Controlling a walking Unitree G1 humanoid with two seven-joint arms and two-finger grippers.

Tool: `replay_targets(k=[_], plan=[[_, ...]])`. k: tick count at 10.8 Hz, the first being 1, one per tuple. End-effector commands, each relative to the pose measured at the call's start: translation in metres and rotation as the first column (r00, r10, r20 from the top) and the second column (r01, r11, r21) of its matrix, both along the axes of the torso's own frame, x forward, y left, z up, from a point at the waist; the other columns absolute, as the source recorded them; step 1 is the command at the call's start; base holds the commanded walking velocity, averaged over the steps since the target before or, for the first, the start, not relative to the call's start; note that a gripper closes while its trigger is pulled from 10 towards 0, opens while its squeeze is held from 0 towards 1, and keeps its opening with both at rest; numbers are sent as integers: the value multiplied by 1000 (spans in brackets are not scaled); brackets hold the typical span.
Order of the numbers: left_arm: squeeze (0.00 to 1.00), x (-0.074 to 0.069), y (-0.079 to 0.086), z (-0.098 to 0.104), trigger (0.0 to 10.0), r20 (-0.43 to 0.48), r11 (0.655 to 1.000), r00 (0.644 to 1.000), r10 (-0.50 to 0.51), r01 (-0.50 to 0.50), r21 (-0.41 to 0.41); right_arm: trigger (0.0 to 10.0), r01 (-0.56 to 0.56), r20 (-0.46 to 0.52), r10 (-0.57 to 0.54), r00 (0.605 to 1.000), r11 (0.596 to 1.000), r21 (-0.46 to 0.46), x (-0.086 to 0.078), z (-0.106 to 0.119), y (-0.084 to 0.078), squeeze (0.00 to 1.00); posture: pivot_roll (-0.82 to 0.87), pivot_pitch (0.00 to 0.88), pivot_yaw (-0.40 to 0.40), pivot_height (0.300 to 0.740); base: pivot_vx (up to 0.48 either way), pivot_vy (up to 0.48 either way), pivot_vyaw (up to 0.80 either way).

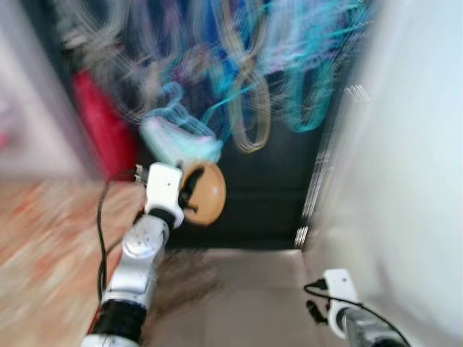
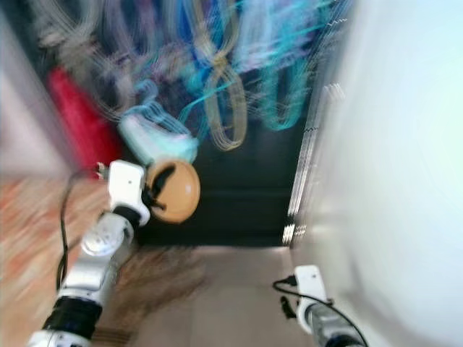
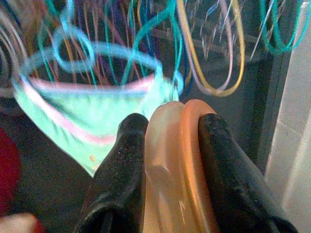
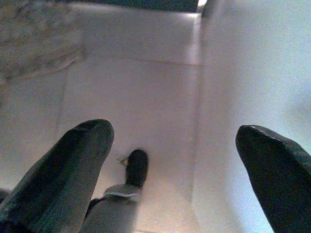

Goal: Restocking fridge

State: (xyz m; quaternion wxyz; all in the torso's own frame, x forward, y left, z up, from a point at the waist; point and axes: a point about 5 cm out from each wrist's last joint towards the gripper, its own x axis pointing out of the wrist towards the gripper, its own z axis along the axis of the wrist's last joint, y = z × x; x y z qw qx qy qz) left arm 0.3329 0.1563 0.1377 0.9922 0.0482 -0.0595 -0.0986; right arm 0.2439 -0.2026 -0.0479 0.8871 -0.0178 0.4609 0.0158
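- The left gripper (image 3: 167, 160) is raised in the middle left of the head views, its two black fingers (image 3: 124, 170) clamped tight on the rim of an orange-brown disc-shaped thing (image 1: 205, 192), flat and round, perhaps a plate or lid; I cannot tell which
- In the left wrist view the thing's edge runs between the two fingers, pale tan on one side and deeper orange on the other, touching both
- Just above the held thing in the head views hangs a pale mint-green thing (image 1: 177, 141), likely cloth, with a pink stripe visible in the left wrist view; what it is exactly is too blurred to tell
- Behind it, across the top of the frame, a dark opening (image 1: 275, 195) is streaked with teal, blue, yellow and purple loops (image 1: 249, 108), smeared by camera motion, so the items there cannot be made out
- A red shape (image 1: 101, 123) stands at the upper left, beside the dark opening
- A white wall or door panel (image 1: 405, 144) fills the right side of the frame
- The right gripper (image 4: 175, 160) hangs low at the lower right, over a pale grey floor (image 4: 136, 87); its fingers are spread wide apart with nothing between them
- A reddish-brown patterned floor (image 1: 43, 246) lies at the lower left
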Motion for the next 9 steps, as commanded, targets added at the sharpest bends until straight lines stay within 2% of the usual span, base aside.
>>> replay_targets(k=[1, 2, 3, 4, 5, 6, 7, 9], plan=[[0, 2, 16, -12, 10000, -67, 997, 996, 63, -65, -29, 10000, -1, -4, 1, 1000, 1000, 14, 1, 0, 4, 0, 42, 0, 59, 740, 0, 0, -788], [0, -1, 28, -49, 10000, -239, 994, 967, 85, -100, -51, 10000, -5, -11, 5, 1000, 1000, 14, -1, -2, 5, 0, 45, 0, 58, 740, 0, 0, -788], [0, -20, 35, -98, 10000, -460, 994, 884, 82, -108, -32, 10000, -20, -21, 20, 1000, 1000, 12, -5, -4, 6, 0, 43, 0, 61, 740, 0, 0, -788], [0, -44, 40, -135, 10000, -608, 989, 784, 122, -146, 10, 10000, -38, -33, 38, 999, 999, 7, -10, -8, 6, 0, 36, 0, 61, 740, 0, 0, -788], [0, -66, 44, -159, 10000, -688, 984, 708, 159, -172, 50, 10000, -48, -39, 49, 998, 999, 6, -14, -10, 6, 0, 24, 0, 58, 740, 0, 0, 0], [0, -98, 49, -187, 10000, -775, 974, 597, 206, -205, 100, 10000, -32, -43, 33, 999, 999, 15, -21, -14, 6, 0, 13, 0, 53, 740, 0, 0, 0], [0, -122, 51, -203, 10000, -820, 965, 520, 238, -222, 139, 10000, -41, -58, 42, 997, 999, 15, -29, -19, 5, 0, 11, 0, 45, 740, 0, 0, 0], [0, -147, 54, -216, 10000, -848, 944, 441, 293, -275, 183, 10000, -41, -75, 41, 996, 999, 13, -40, -25, 3, 0, -6, 0, 37, 740, 0, 0, 0]])
